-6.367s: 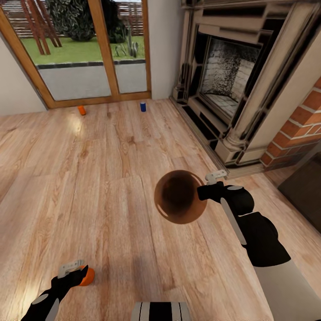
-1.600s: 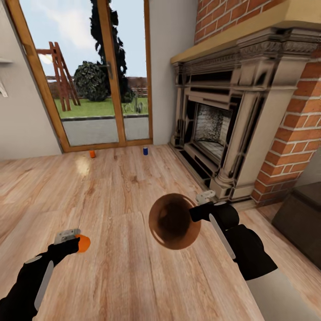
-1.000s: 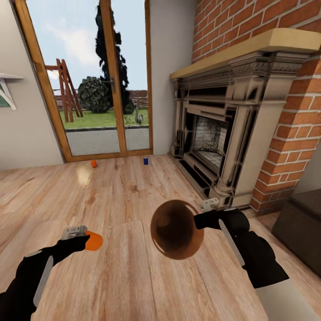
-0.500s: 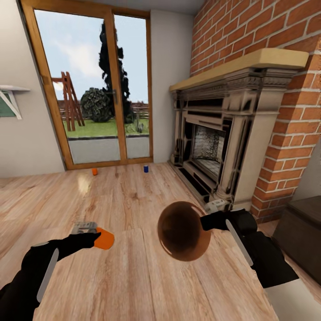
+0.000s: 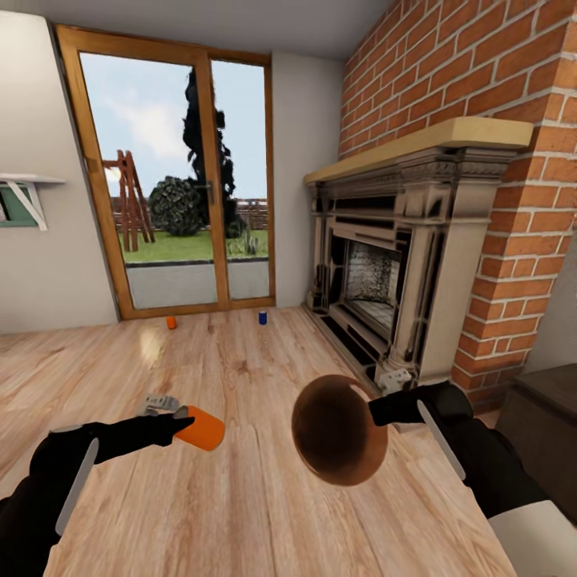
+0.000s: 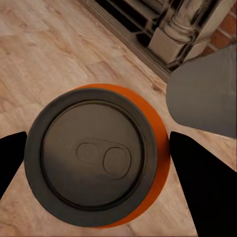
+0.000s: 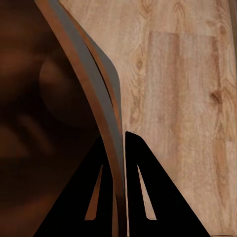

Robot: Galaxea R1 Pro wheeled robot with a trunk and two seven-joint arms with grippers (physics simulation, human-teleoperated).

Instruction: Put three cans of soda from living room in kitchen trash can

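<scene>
Presently: orange can, light, rigid, slick-sided, clamped across its body by left gripper; bucket, light, stiff, rim pinched by right gripper

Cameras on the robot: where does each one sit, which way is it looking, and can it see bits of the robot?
Head view: sits on the head, faces the glass doors and fireplace; both arms show, left gripper holding an orange can, right gripper holding the bucket.
Left wrist view: looks along black fingers at the can's top.
Right wrist view: looks along fingers pinching the bucket's rim.
Shared: head and wrist views both show can and bucket.
</scene>
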